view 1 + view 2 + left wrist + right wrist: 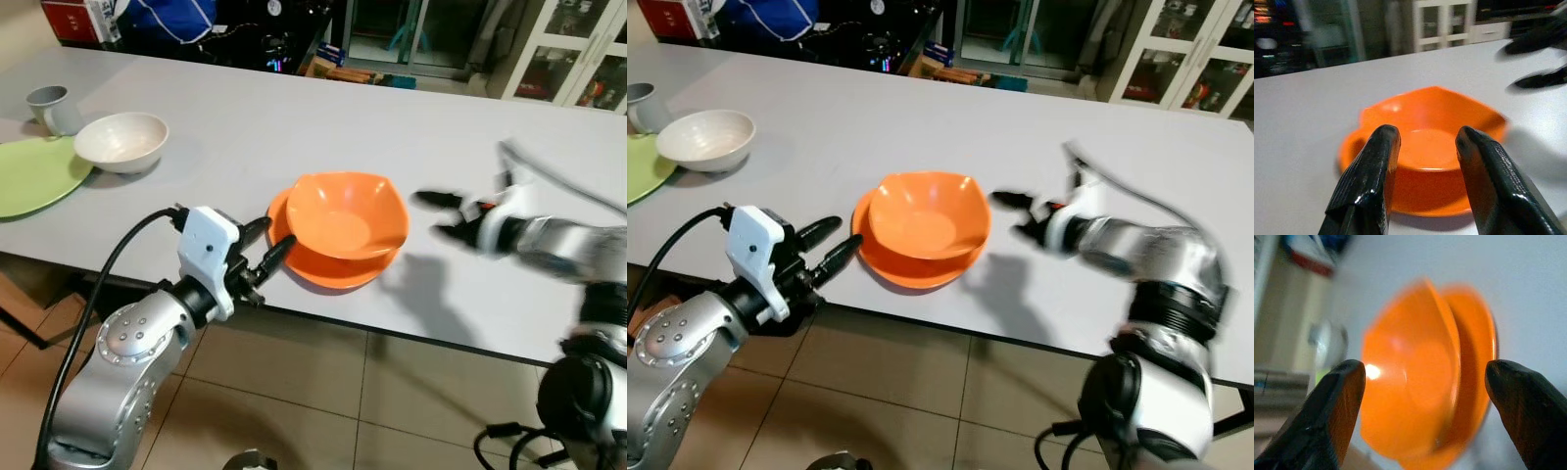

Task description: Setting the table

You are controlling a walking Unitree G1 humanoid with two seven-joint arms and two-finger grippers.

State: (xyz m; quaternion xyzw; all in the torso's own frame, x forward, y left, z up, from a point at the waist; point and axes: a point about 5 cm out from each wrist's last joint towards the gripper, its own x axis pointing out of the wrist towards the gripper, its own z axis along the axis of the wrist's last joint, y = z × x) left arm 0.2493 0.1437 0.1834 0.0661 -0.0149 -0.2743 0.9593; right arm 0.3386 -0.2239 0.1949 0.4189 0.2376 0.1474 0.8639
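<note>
An orange bowl sits on an orange plate near the front edge of the grey table. My left gripper is open just left of the plate, fingers pointing at it, holding nothing. In the left wrist view the bowl lies straight ahead between the two fingers. My right gripper is open a short way to the right of the bowl, blurred, and holds nothing. In the right wrist view the bowl and plate lie between the spread fingertips.
A white bowl, a grey cup and a light green plate stand at the table's far left. Tiled floor lies below the front edge. Cabinets and clutter stand behind the table.
</note>
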